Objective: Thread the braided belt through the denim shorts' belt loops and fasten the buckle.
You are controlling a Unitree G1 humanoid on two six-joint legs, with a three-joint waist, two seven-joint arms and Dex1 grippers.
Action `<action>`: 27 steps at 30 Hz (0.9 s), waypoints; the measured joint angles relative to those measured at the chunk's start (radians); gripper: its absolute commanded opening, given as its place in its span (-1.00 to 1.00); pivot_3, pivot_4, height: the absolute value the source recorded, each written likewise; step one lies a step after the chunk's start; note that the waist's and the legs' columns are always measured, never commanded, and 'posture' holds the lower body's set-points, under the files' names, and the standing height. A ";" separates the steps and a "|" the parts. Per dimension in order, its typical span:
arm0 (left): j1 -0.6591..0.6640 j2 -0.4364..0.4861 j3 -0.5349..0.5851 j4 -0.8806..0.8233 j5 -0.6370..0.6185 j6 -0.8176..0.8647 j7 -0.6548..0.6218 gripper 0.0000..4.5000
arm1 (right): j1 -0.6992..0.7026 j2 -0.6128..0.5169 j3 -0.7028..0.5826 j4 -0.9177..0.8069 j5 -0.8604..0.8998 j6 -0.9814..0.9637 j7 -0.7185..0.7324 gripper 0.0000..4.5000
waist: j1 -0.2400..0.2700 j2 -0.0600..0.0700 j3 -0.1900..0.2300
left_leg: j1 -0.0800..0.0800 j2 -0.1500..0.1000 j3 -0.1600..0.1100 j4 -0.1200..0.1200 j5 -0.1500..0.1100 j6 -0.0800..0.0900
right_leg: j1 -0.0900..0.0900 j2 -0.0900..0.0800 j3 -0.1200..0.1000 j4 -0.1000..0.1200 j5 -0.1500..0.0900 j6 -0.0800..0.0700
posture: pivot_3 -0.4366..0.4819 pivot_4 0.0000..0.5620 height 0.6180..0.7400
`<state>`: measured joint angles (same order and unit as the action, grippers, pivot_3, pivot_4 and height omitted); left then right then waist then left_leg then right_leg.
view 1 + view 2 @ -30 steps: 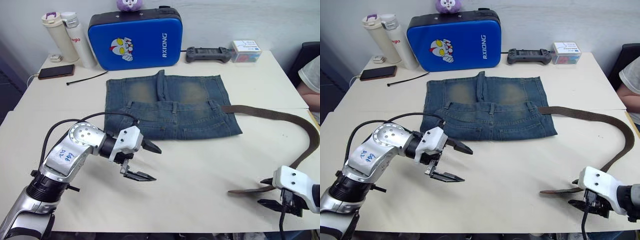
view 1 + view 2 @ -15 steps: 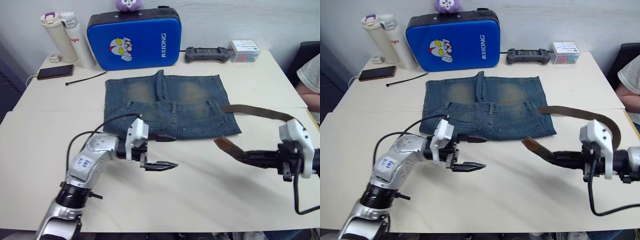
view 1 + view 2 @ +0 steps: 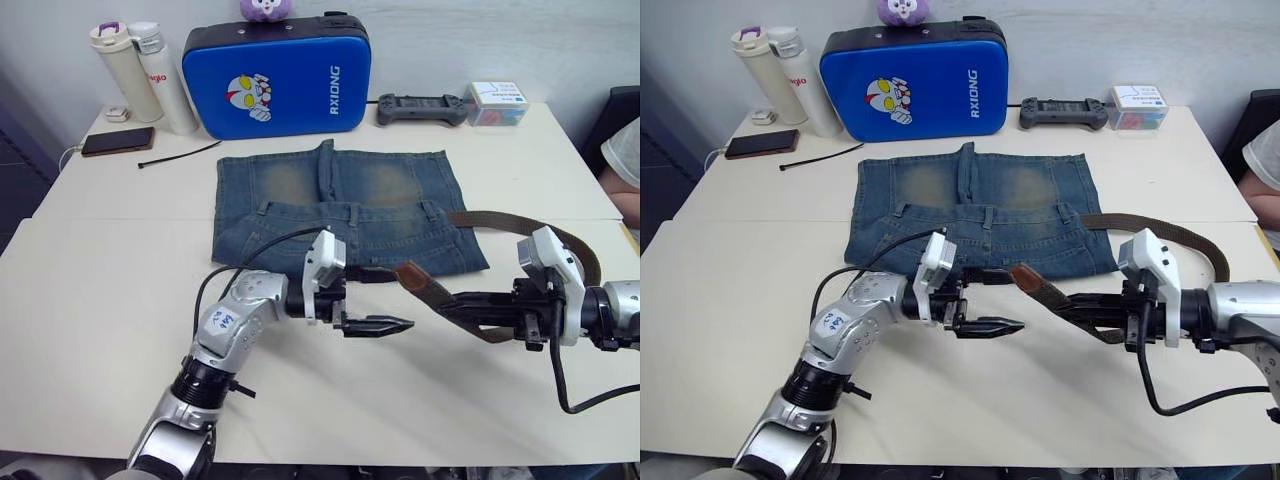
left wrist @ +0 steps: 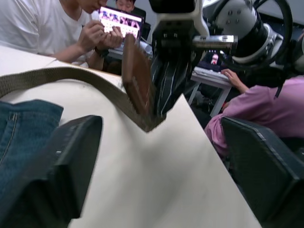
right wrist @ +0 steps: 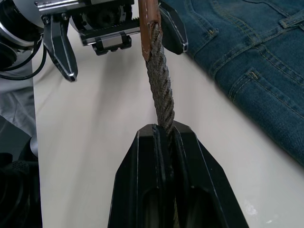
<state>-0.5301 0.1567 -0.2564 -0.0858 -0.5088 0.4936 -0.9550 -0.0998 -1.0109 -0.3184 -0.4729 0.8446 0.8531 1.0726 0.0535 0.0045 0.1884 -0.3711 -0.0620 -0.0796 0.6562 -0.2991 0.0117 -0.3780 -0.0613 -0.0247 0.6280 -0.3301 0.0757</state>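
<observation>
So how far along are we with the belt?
Partly done: the belt comes out from behind the right end of the shorts waistband. In hand: the right gripper is shut on the belt near its free tip, holding it up to the open left gripper. Left: the remaining loops and fastening the buckle.

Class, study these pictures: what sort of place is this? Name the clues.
Probably a shared lab or office workroom: a plain cream table bears a grey handheld controller and a black smartphone, and seated people work at a laptop screen nearby.
</observation>
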 measured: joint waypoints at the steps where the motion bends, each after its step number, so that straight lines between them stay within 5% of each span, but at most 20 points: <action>1: -0.018 -0.031 0.003 0.021 -0.007 0.003 0.005 0.02 | 0.009 0.008 0.000 -0.002 0.000 -0.002 -0.013 -1.00 | 0.001 0.000 0.000 | 0.000 0.000 0.001 0.000 0.000 0.001 | 0.000 0.000 0.001 0.000 0.000 0.000 | -0.05 -0.47 1.00; 6: -0.067 -0.051 0.040 0.074 -0.066 0.051 -0.034 -0.98 | 0.052 0.049 -0.004 -0.023 -0.017 -0.036 -0.055 -1.00 | -0.003 0.000 0.000 | 0.001 0.000 0.004 0.000 -0.001 0.001 | 0.000 0.000 0.003 0.000 0.000 0.001 | -0.05 -0.47 1.00; 10: -0.135 -0.048 0.040 0.173 -0.058 0.035 -0.087 -0.98 | 0.057 0.078 -0.006 -0.033 -0.025 -0.040 -0.111 -1.00 | -0.002 0.000 0.000 | 0.001 0.000 0.004 0.001 -0.001 0.001 | -0.001 0.001 0.004 0.001 0.001 0.001 | -0.05 -0.47 1.00; 13: -0.189 -0.070 0.043 0.261 -0.037 0.003 -0.095 -1.00 | 0.063 0.101 -0.065 -0.019 -0.017 -0.038 -0.166 -0.50 | 0.001 0.000 0.000 | 0.000 0.000 0.004 0.002 -0.001 0.002 | -0.001 0.000 0.004 0.000 0.001 0.002 | -0.05 -0.47 1.00; 20: -0.304 -0.169 0.163 0.400 -0.050 0.025 0.033 -1.00 | 0.075 0.206 -0.482 0.031 0.208 0.015 -0.394 0.92 | 0.005 -0.001 0.001 | -0.001 0.000 0.005 0.002 -0.002 0.003 | -0.001 0.000 0.005 0.000 0.002 0.003 | -0.05 -0.47 1.00; 24: -0.390 -0.255 0.289 0.454 -0.128 0.120 0.200 -1.00 | 0.127 0.301 -0.544 -0.027 0.516 0.038 -0.626 0.92 | 0.000 -0.002 0.001 | -0.001 0.001 0.007 0.002 -0.002 0.004 | -0.002 0.000 0.006 0.000 0.002 0.003 | -0.05 -0.47 1.00; 27: -0.456 -0.302 0.402 0.487 -0.225 0.218 0.312 -1.00 | 0.257 0.363 -0.457 -0.154 0.802 0.008 -0.749 0.92 | -0.006 -0.002 0.001 | -0.001 0.002 0.008 0.001 -0.002 0.004 | -0.003 0.002 0.008 0.001 0.002 0.003 | -0.05 -0.47 1.00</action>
<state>-0.9865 -0.1452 0.1454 0.4016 -0.7341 0.7111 -0.6433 0.1569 -0.6479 -0.7759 -0.6270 1.6462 0.8612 0.3231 0.0475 0.0021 0.1898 -0.3724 -0.0598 -0.0712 0.6577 -0.3013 0.0153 -0.3812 -0.0595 -0.0172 0.6293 -0.3284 0.0791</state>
